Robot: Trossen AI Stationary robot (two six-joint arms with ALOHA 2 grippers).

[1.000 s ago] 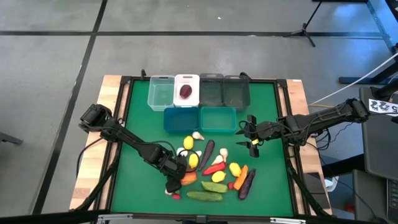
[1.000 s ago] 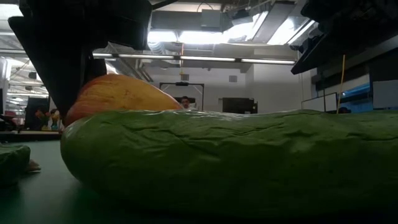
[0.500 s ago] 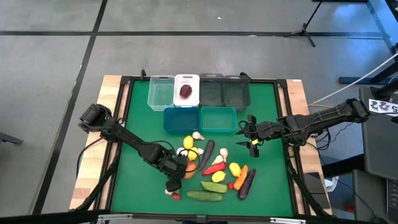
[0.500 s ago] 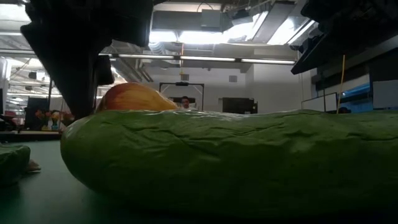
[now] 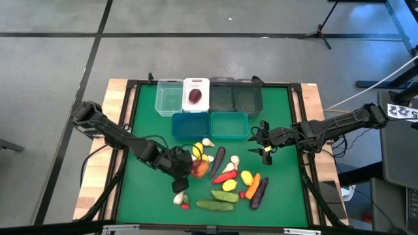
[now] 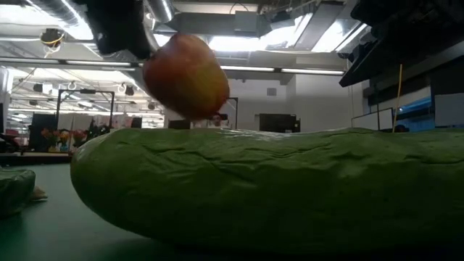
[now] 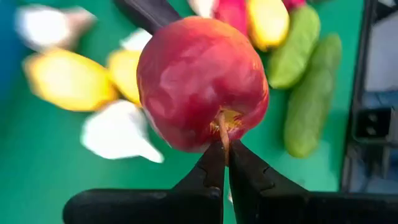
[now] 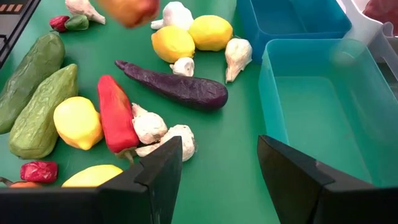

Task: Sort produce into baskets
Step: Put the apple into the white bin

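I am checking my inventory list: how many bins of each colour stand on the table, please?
Clear bin: 1
White bin: 1
Dark grey bins: 2
Blue bin: 1
Teal bin: 1
Total: 6

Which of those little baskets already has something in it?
The white basket, second from the left in the back row, holds one dark red fruit; the other five look empty.

Grey concrete floor (image 5: 52, 72) with dark seam lines surrounds the table (image 5: 117, 98). A tripod base (image 5: 323, 29) stands beyond its far right corner. Ceiling strip lights (image 6: 283, 70) illuminate the white wall (image 6: 319, 101).
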